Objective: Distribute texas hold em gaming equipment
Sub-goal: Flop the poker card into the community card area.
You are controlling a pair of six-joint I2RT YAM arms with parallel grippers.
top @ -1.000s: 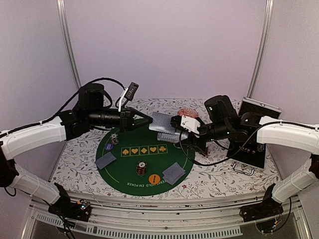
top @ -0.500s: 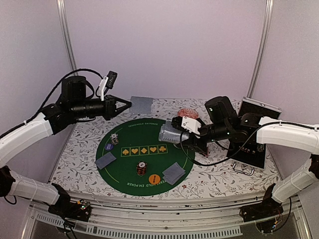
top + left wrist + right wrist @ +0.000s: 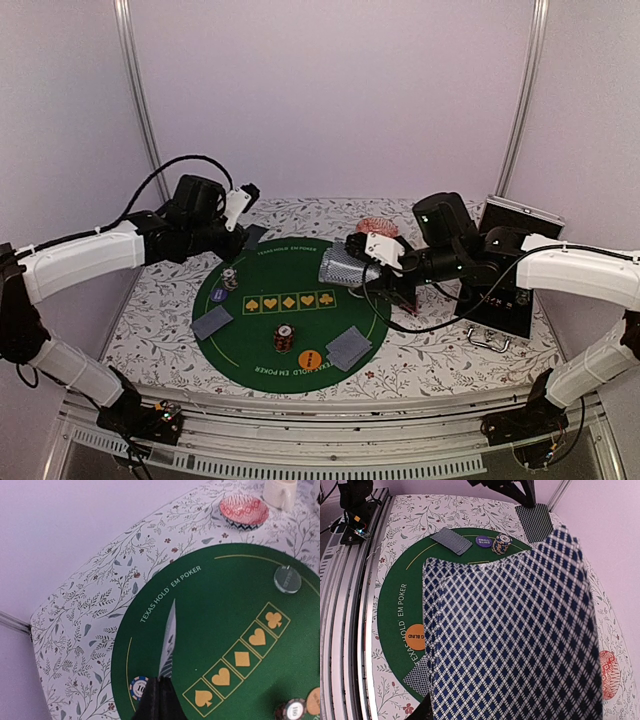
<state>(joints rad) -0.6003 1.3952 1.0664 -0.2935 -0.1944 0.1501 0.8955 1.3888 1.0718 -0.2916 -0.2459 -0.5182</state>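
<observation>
My left claw (image 3: 160, 692) is pinched shut on one playing card (image 3: 169, 639), and it has just come down. A moment ago it held that card up high near the back wall. Now the card hangs well above the far left edge of the green poker mat (image 3: 240, 345). In the wrist view I see the card by its thin edge, so it is not lying flat yet. My right claw (image 3: 357, 268) has not moved; it stays clamped on the deck (image 3: 338, 268) and holds it up over the right side of the mat. Two small heaps of cards already lie on the mat, the left pile (image 3: 212, 322) and the front pile (image 3: 348, 347). A chip stack (image 3: 231, 278) sits close to the left one. I think this new card is meant for a third spot at the far side — so the dealing is partly done, not finished. The card still has to tip down flat and be let go, and then I can go back to the deck for more.
</observation>
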